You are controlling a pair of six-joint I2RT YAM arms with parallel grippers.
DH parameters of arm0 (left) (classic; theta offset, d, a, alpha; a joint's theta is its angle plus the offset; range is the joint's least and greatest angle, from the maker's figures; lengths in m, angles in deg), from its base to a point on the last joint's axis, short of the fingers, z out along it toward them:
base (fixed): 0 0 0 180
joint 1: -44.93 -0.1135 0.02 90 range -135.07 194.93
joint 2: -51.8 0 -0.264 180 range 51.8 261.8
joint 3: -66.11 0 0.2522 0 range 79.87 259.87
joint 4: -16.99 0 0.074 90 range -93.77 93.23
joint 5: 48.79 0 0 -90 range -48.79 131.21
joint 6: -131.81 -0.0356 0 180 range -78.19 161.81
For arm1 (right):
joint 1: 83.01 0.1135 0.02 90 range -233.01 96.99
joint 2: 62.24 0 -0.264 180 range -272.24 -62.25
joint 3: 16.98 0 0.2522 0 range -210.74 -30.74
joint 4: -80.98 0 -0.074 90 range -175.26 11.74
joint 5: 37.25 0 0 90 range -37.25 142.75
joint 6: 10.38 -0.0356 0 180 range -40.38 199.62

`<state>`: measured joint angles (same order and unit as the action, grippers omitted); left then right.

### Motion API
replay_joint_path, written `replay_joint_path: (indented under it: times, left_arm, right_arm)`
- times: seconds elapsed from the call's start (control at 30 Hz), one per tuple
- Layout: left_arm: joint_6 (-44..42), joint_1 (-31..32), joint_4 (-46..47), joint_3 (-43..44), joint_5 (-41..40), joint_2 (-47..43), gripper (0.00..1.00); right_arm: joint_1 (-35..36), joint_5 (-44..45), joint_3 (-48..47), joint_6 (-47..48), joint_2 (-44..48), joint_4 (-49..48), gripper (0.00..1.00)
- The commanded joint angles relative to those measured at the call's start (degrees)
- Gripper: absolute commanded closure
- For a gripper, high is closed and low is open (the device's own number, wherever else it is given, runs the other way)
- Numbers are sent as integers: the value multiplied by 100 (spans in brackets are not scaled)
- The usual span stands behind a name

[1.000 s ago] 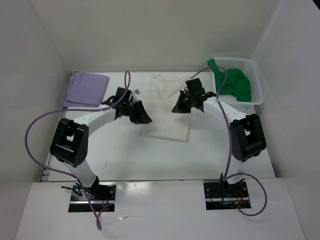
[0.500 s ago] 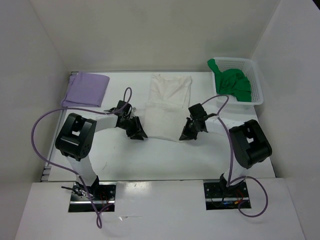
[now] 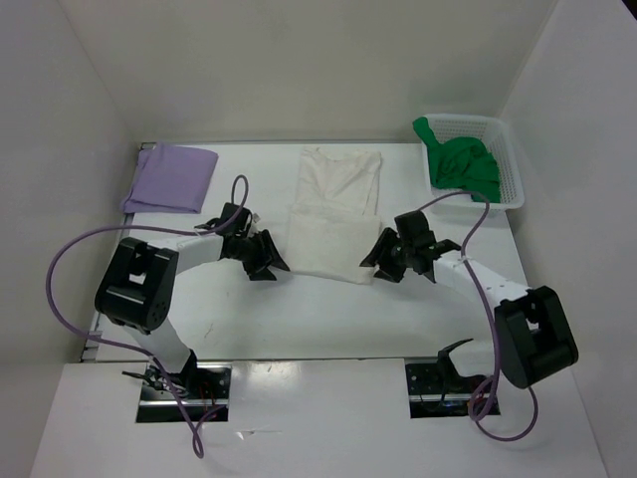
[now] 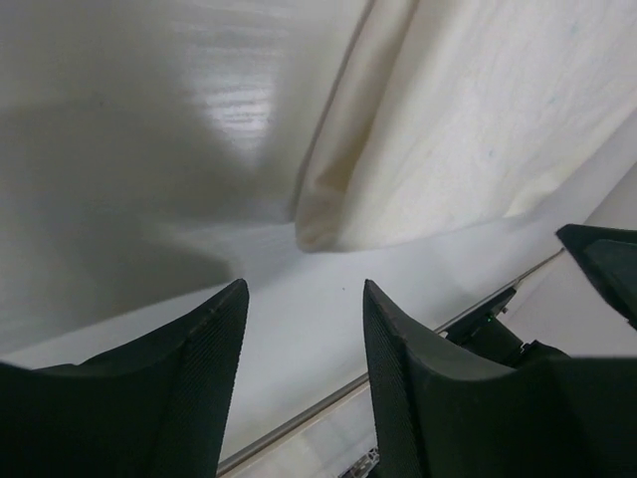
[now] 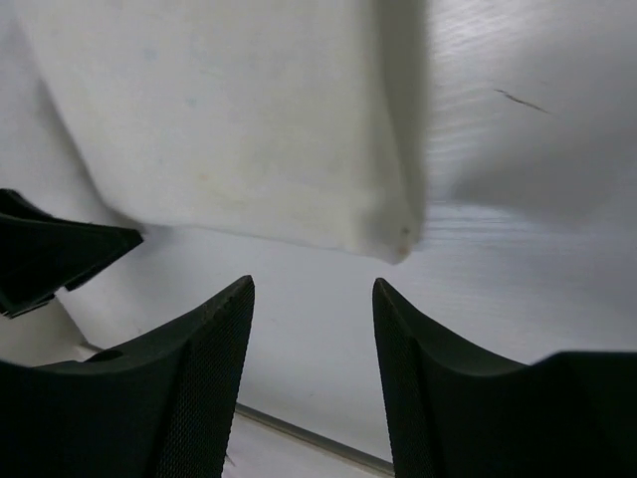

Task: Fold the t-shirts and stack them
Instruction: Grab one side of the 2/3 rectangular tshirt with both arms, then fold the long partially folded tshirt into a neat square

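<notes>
The cream white t-shirt (image 3: 333,214) lies in the middle of the table, its near part doubled over. Its near corners show in the left wrist view (image 4: 328,224) and the right wrist view (image 5: 393,239). My left gripper (image 3: 274,265) stands open just left of the shirt's near left corner, nothing between its fingers. My right gripper (image 3: 370,261) stands open at the near right corner, also with nothing in it. The lavender purple t-shirt (image 3: 171,177) lies folded at the far left. The bright green t-shirt (image 3: 463,164) is bunched in the basket.
A white plastic mesh basket (image 3: 508,149) stands at the far right corner. White walls close in the table on three sides. Purple cables loop from both arms.
Both grippers drew the cream shirt's far part toward the near edge, laid it down and opened. They now sit just off the near corners.
</notes>
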<state>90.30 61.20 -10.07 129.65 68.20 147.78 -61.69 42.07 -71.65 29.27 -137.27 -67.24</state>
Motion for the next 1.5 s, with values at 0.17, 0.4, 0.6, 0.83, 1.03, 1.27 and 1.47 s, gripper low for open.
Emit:
replay_joint_path:
  times: [0.17,0.4,0.6,0.83,1.03,1.27,1.47]
  left_arm:
    - [354,-1,592,339,88,684,55]
    - [354,-1,644,392,26,755,83]
    - [82,-1,162,340,-141,369,100]
    - [-576,-1,-1418,-705,53,-1352,100]
    - [-805,-72,-3457,-360,283,-2804,100]
    - [-920,-334,-2751,1603,-105,-1640,100]
    - [-982,-406,-2002,3641,-544,646,100]
  right_arm:
    - [-119,-5,346,-45,-775,-457,43]
    - [-119,48,294,7,-1181,-721,82]
    - [-119,-66,311,7,-770,-414,100]
    - [503,-584,1030,-519,1233,771,100]
    - [954,-946,806,-1091,2800,2125,100]
    - [-399,-1042,-847,322,975,1399,100]
    - [-1121,-1041,-2560,1044,-1468,632,100]
